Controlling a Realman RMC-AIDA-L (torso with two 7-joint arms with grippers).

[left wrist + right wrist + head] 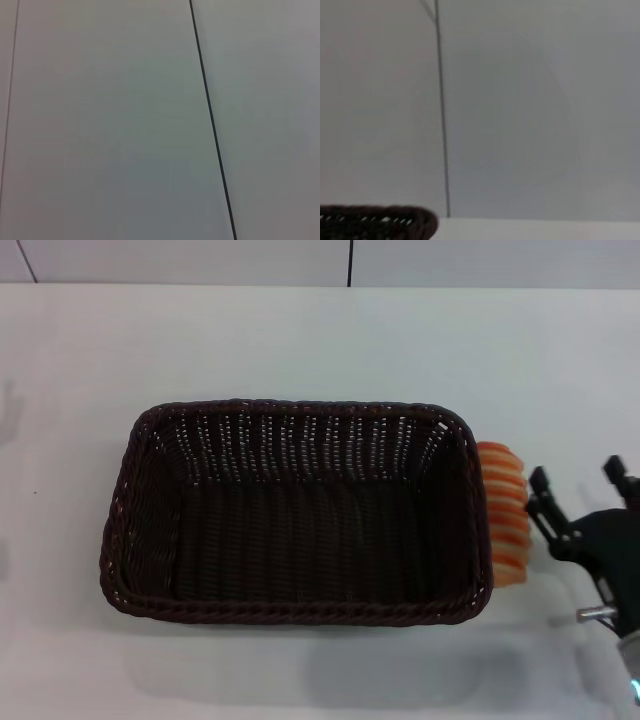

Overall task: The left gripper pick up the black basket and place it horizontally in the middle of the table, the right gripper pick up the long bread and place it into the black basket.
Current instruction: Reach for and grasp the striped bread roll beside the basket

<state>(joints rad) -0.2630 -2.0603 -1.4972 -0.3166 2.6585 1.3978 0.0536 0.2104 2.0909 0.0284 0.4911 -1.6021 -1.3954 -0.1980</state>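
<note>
We've got the black basket (297, 515) sitting lengthwise across the middle of the white bench (300, 340) in the head view, long sides running left to right, nothing inside it that we can see. The weave is dark brown-black with openwork sloping sides and a braided rim.

The long bread (503, 515) is out on the bench, tucked right against the basket's right end — orange and cream ridges, lying with its length running top to bottom of the frame. Part of it looks hidden behind the basket's rim, and we can't tell if it's actually touching the wicker.

The right gripper (580, 497) is at the right edge of the head view, just beside the bread on its far side from the basket. Its jaws are spread apart with nothing between them, the two knobbed tips pointing toward the top of the frame.

The left gripper doesn't show up anywhere — its wrist camera only sees a pale wall panel (100, 125) with a dark seam (212, 125). The right wrist view catches a bit of the basket's rim (380, 222) in its lower left corner, with the wall behind.
</note>
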